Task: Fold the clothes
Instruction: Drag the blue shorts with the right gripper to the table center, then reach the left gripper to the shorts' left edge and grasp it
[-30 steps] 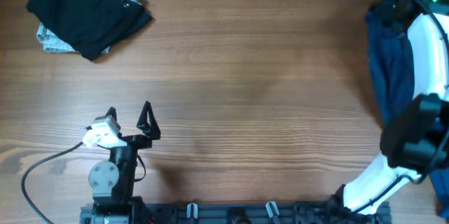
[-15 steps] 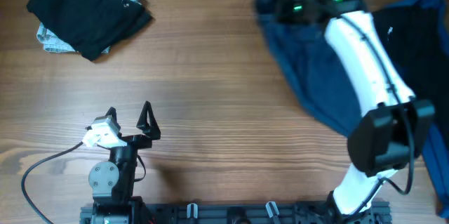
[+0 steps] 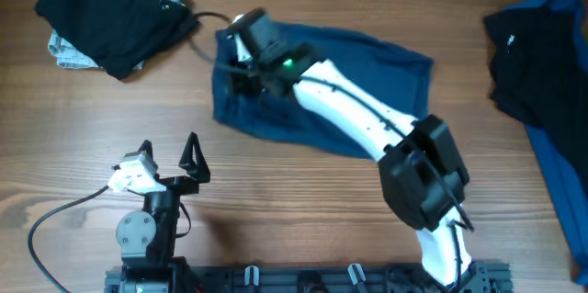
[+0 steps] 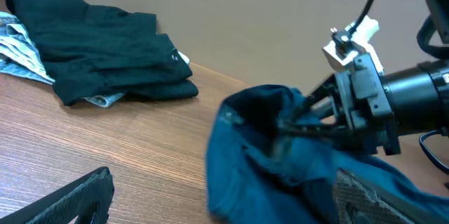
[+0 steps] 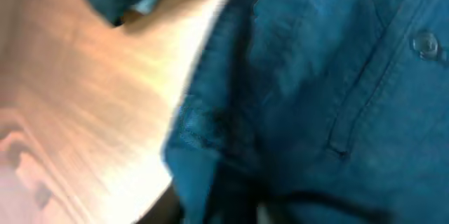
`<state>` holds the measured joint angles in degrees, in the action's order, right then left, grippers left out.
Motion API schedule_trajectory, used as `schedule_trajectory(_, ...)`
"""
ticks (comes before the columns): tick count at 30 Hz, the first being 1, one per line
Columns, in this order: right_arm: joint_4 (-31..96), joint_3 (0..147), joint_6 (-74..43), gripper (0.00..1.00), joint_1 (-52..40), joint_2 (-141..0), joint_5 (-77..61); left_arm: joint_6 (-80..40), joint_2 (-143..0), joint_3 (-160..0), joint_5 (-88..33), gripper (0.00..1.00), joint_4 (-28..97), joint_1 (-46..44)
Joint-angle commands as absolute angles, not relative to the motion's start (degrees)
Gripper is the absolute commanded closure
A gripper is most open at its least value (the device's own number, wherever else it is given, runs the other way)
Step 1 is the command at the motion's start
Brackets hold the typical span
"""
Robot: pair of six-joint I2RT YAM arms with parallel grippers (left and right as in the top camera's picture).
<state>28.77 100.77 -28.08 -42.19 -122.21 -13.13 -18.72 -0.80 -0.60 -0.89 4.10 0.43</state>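
A plain dark navy garment (image 3: 367,68) lies spread across the table's middle, from centre left to centre right. My right gripper (image 3: 241,59) is opening at its left edge, where the cloth bunches up. The left wrist view shows that gripper (image 4: 303,116) releasing the navy garment (image 4: 259,168). The right wrist view is blurred and filled with the navy fabric (image 5: 316,76); a button (image 5: 424,43) shows on it. My left gripper (image 3: 168,144) is open and empty near the front left, a little in front of the garment's near edge.
A folded black garment (image 3: 115,13) lies on a pale grey-blue one (image 3: 62,50) at the back left, also in the left wrist view (image 4: 98,48). A black garment (image 3: 528,45) on a brighter blue one (image 3: 556,146) lies at the right edge.
My right arm has swung from the right edge to the centre left, dragging the navy garment off the right pile and across the table. The left arm has not moved.
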Motion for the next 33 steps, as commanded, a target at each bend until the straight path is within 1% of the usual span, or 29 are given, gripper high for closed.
schedule_trajectory(1,27.7,101.69,-28.84,0.68,-44.03,-122.34,-14.06,-18.22,-0.38,-0.32,-0.34,0.0,4.27,0.14)
schedule_trajectory(2,27.73,101.69,-28.82,0.62,-44.07,-122.23,-14.59,-18.22,-0.38,-0.32,-0.34,0.0,4.27,0.14)
schedule_trajectory(3,27.73,101.69,-28.53,0.44,-44.07,-122.19,-15.64,-18.22,-0.38,-0.32,-0.34,0.0,4.27,0.14)
schedule_trajectory(4,27.83,101.8,-28.42,0.32,-43.99,-122.02,-17.04,-18.22,-0.38,-0.34,-0.34,0.0,4.27,0.14)
schedule_trajectory(7,29.12,102.19,-25.3,0.23,-43.11,-120.36,-17.12,-18.22,-0.38,-0.32,-0.34,0.0,4.27,0.14)
schedule_trajectory(10,32.42,102.87,-22.55,0.16,-41.65,-116.84,-13.5,-18.22,-0.38,-0.32,-0.34,0.0,4.27,0.14)
schedule_trajectory(14,42.0,103.2,-21.08,0.07,-36.34,-110.08,-4.97,-18.22,-0.38,-0.32,-0.34,0.0,4.27,0.14)
schedule_trajectory(17,51.79,103.18,-21.19,0.02,-28.16,-105.62,-4.25,-18.24,-0.38,-0.32,-0.34,0.0,4.27,0.14)
schedule_trajectory(20,60.18,102.98,-20.99,0.0,-17.5,-104.62,-4.69,-18.22,-0.38,-0.32,-0.34,0.0,4.27,0.14)
schedule_trajectory(24,64.4,99.35,-20.51,0.0,-9.69,-105.86,-4.69,-18.22,-0.38,-0.34,-0.34,0.0,4.27,0.14)
schedule_trajectory(25,63.4,94.7,-19.55,0.0,-6.76,-106.43,-4.56,-18.22,-0.38,-0.32,-0.34,0.0,4.27,0.16)
schedule_trajectory(27,61.21,89.6,-21.63,0.0,-4.75,-106.5,-6.44,-18.22,-0.38,-0.32,-0.3,0.0,4.23,0.14)
schedule_trajectory(31,59.81,83.79,-22.09,0.01,-4.29,-106.5,-9.41,-18.55,-0.38,-0.32,0.6,0.0,4.1,0.14)
schedule_trajectory(33,60.03,81.25,-22.09,0.05,-4.64,-106.5,-11.18,-18.87,-0.38,-0.34,-1.52,0.0,4.34,0.14)
